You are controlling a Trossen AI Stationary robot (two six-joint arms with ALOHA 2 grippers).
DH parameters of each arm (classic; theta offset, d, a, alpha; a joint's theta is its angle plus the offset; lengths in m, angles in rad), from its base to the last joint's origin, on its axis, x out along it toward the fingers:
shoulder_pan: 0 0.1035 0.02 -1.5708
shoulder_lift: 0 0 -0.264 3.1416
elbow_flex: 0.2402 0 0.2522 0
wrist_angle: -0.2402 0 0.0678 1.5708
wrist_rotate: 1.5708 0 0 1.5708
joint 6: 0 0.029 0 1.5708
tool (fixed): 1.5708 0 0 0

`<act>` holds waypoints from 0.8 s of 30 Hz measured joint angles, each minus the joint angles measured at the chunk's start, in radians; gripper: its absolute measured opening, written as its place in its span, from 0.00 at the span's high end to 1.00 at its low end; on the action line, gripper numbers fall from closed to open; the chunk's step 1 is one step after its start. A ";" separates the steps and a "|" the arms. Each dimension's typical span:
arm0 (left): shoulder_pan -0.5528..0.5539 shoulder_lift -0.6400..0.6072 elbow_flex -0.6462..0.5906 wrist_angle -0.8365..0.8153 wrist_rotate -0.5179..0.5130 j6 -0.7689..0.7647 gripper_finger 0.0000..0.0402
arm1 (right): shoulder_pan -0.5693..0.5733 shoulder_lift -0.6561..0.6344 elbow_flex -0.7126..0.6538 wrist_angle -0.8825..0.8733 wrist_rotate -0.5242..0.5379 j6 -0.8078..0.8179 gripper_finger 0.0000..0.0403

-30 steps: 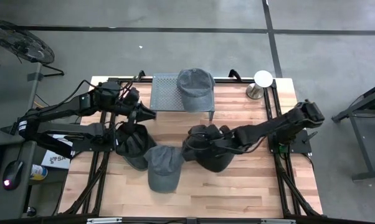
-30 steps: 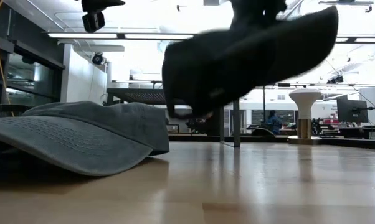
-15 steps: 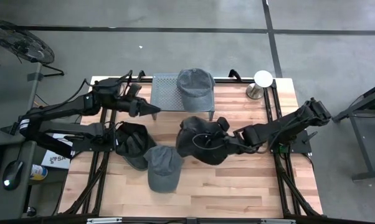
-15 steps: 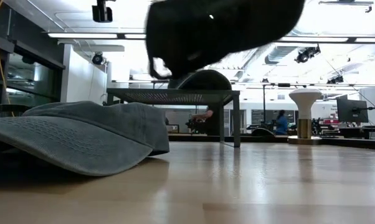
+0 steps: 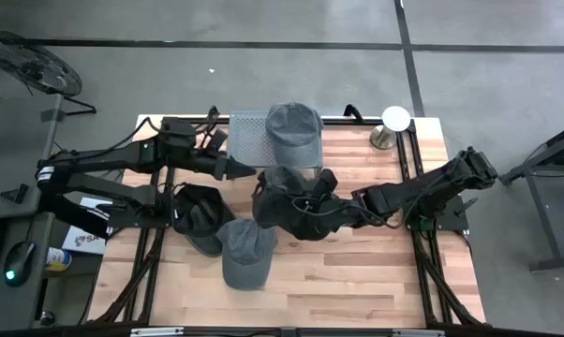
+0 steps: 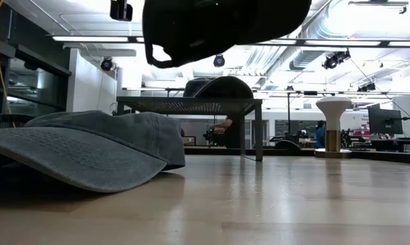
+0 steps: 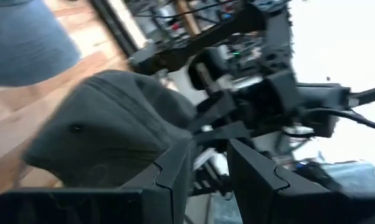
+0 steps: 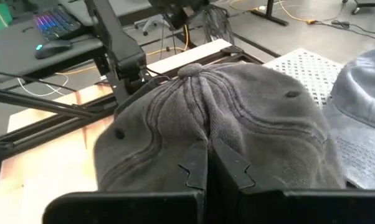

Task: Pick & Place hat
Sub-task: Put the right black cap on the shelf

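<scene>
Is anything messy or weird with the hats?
Nothing is damaged. One dark hat hangs in the air, pinched by the right gripper. Another dark hat lies upturned, partly under the grey hat.

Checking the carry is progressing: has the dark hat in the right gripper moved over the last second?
Yes. In the high view the dark hat, pinched by the right gripper, has travelled from mid-table toward the perforated rack and its grey hat.

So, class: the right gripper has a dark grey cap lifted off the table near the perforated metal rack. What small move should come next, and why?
Probably hold the dark grey cap still while the left gripper reaches in to take it: the right gripper is shut on it, clear of the wooden table, and the left gripper is close by, part open.
</scene>
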 joint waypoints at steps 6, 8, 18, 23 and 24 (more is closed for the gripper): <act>-0.051 0.067 0.109 -0.210 -0.113 -0.003 0.73 | 0.000 -0.007 0.000 0.002 0.001 -0.031 1.00; -0.066 0.092 0.142 -0.233 -0.126 -0.005 0.73 | 0.000 -0.007 0.000 0.001 0.000 -0.048 1.00; -0.126 0.204 0.249 -0.291 -0.189 0.005 0.72 | 0.000 -0.007 0.002 0.003 -0.007 -0.106 1.00; -0.135 0.225 0.254 -0.284 -0.192 0.031 0.65 | 0.000 -0.007 0.002 0.000 -0.019 -0.129 1.00; -0.135 0.225 0.254 -0.287 -0.195 0.031 0.63 | 0.000 -0.007 0.002 -0.003 -0.019 -0.129 1.00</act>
